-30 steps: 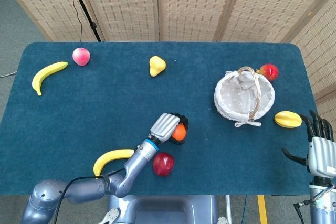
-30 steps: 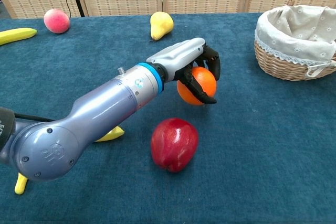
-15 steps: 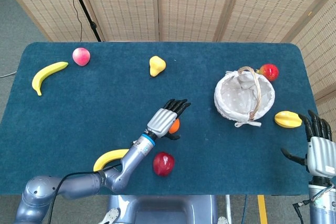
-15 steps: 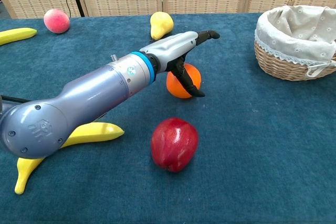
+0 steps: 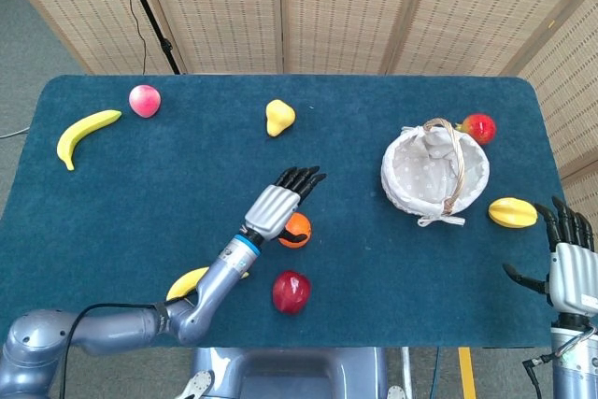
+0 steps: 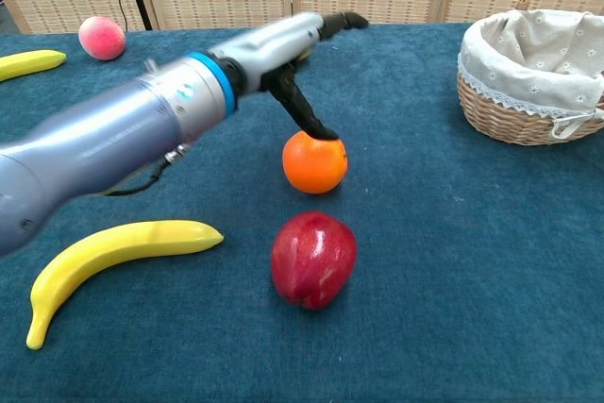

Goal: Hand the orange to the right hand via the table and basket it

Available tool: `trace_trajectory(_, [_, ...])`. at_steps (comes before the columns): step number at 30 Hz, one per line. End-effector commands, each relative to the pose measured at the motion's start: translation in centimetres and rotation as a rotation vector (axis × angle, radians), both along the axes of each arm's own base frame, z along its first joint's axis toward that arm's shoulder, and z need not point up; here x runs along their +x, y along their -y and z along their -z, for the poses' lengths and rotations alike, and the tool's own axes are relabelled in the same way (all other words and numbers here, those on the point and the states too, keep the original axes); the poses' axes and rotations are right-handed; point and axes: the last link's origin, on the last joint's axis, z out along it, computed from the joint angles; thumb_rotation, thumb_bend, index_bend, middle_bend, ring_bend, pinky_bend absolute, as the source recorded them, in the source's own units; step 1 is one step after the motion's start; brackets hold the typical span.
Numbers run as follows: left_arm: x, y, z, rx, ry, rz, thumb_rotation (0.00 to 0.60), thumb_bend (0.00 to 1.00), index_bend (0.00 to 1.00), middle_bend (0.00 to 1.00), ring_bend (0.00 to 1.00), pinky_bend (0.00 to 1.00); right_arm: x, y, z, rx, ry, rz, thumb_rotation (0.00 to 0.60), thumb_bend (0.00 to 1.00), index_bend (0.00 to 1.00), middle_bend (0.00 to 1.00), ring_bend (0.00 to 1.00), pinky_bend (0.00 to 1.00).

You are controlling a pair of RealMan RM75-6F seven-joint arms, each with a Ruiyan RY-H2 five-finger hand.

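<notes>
The orange rests on the blue table, just beyond a red apple. My left hand hovers above and slightly left of it, fingers stretched out straight and holding nothing; the thumb tip hangs right over the orange's top. The lined wicker basket stands to the right. My right hand waits open over the table's right edge, fingers spread, and shows only in the head view.
A banana lies near the front left under my left arm. A yellow pear, a pink peach and another banana sit further back. A yellow fruit and a red apple flank the basket.
My left hand let go of the orange, opened its fingers and rose back to the left. The orange now sits alone on the table. The right hand stayed put.
</notes>
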Motion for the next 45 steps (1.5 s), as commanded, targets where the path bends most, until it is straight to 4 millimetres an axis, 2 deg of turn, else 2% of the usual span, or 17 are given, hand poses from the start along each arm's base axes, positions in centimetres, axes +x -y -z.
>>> trace_trajectory(1, [-3.9,0.6,-6.6,0.157,-0.05,-0.053,0.6,0.07,0.03,0.0,0.0,0.0,-0.3,0.3,0.2,0.009,-0.003,0.011,0.6,0.0,0.13,0.03,0.0,0.0])
trace_trajectory(3, [-5.9,2.2,-9.4,0.183,-0.076,-0.091,0.6,0.07,0.03,0.0,0.0,0.0,-0.4,0.5,0.5,0.015,-0.008,0.012,0.6,0.0,0.13,0.03,0.0,0.0])
trace_trajectory(5, [-7.1,3.2,-11.2,0.194,-0.085,-0.129,0.6,0.07,0.03,0.0,0.0,0.0,-0.3,0.7,0.7,0.021,-0.009,0.011,0.6,0.0,0.13,0.03,0.0,0.0])
trace_trajectory(7, [-9.5,4.6,-13.5,0.217,-0.088,-0.201,0.6,0.07,0.03,0.0,0.0,0.0,-0.2,1.0,1.1,0.031,-0.01,0.006,0.6,0.0,0.13,0.03,0.0,0.0])
trace_trajectory(11, [-12.8,6.6,-16.3,0.22,-0.102,-0.28,0.6,0.07,0.03,0.0,0.0,0.0,-0.1,1.2,1.4,0.043,-0.01,0.006,0.6,0.0,0.13,0.03,0.0,0.0])
trace_trajectory(14, [-15.1,7.9,-17.6,0.233,-0.131,-0.325,0.6,0.07,0.03,0.0,0.0,0.0,-0.1,1.2,1.5,0.047,-0.01,0.007,0.6,0.0,0.13,0.03,0.0,0.0])
trace_trajectory(22, [-18.5,11.0,-19.3,0.266,-0.141,-0.394,0.6,0.07,0.03,0.0,0.0,0.0,0.2,1.2,1.7,0.059,0.002,-0.01,0.6,0.0,0.13,0.03,0.0,0.0])
trace_trajectory(29, [-20.0,12.6,-19.4,0.284,-0.143,-0.423,0.6,0.07,0.0,0.0,0.0,0.0,1.1,1.5,2.8,0.113,0.02,-0.059,0.6,0.0,0.1,0.03,0.0,0.0])
trace_trajectory(30, [-20.7,13.0,-19.3,0.277,-0.148,-0.447,0.6,0.07,0.0,0.0,0.0,0.0,2.4,1.5,3.6,0.164,0.034,-0.115,0.6,0.0,0.09,0.03,0.0,0.0])
trace_trajectory(35, [-21.3,13.0,-19.0,0.277,-0.14,-0.461,0.6,0.07,0.0,0.0,0.0,0.0,5.8,0.9,4.5,0.267,0.037,-0.274,0.6,0.0,0.03,0.02,0.0,0.0])
trace_trajectory(41, [-21.9,13.0,-18.9,0.278,-0.139,-0.477,0.6,0.07,0.0,0.0,0.0,0.0,9.3,0.9,6.0,0.366,0.074,-0.413,0.6,0.0,0.0,0.02,0.0,0.0])
trace_trajectory(45, [-22.1,13.1,-19.0,0.282,-0.135,-0.483,0.6,0.07,0.0,0.0,0.0,0.0,10.5,1.4,7.0,0.42,0.089,-0.457,0.6,0.0,0.0,0.02,0.0,0.0])
